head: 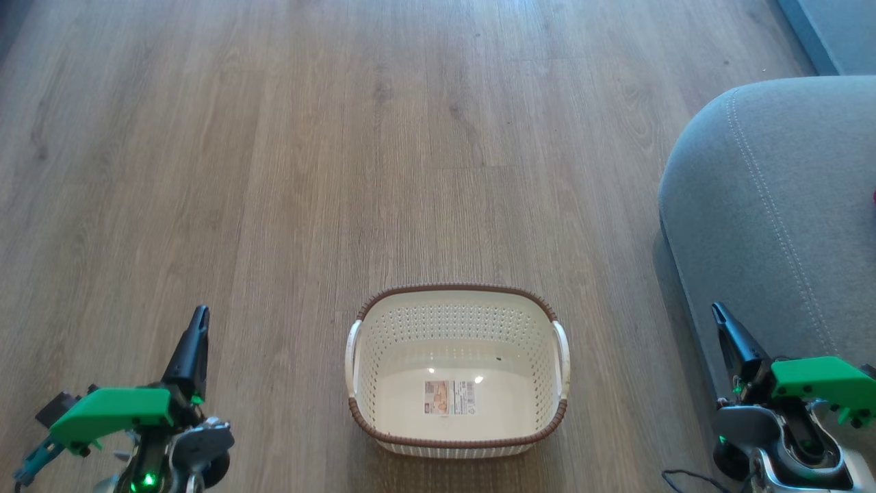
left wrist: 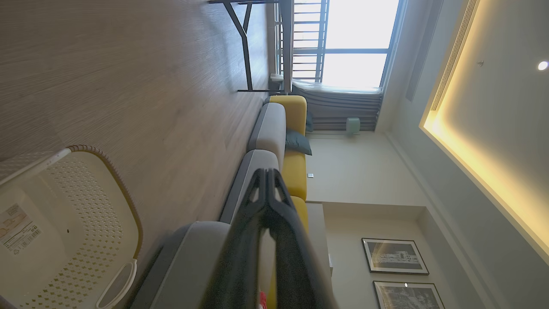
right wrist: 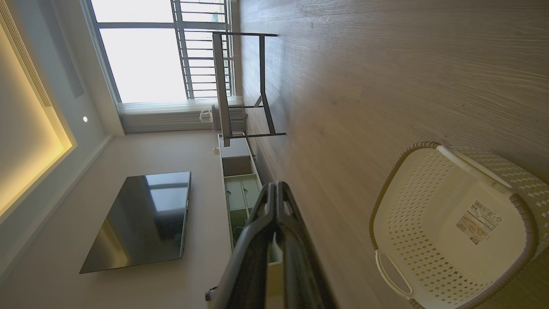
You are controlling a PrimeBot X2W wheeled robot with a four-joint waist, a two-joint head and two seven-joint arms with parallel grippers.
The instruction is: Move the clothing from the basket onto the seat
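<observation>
The cream basket (head: 455,291) with its brown rim stands on the wood floor at the lower centre. Inside it I see only a label. The grey seat (head: 773,205) rises at the right. A sliver of red, apparently the clothing (head: 874,197), shows on the seat at the frame's right edge, and the clothing (left wrist: 262,301) also peeks from behind my fingers in the left wrist view. My left gripper (head: 200,316) hangs shut and empty left of the basket. My right gripper (head: 716,312) is shut and empty beside the seat's front edge. The basket (right wrist: 429,193) lies left of my right gripper (right wrist: 274,185).
Wood floor (head: 342,137) stretches ahead and to the left. In the left wrist view a grey and yellow sofa (left wrist: 274,128) runs toward a window, with a dark-legged table (left wrist: 246,47) beyond. The right wrist view shows a wall television (right wrist: 141,219) and a low cabinet (right wrist: 240,189).
</observation>
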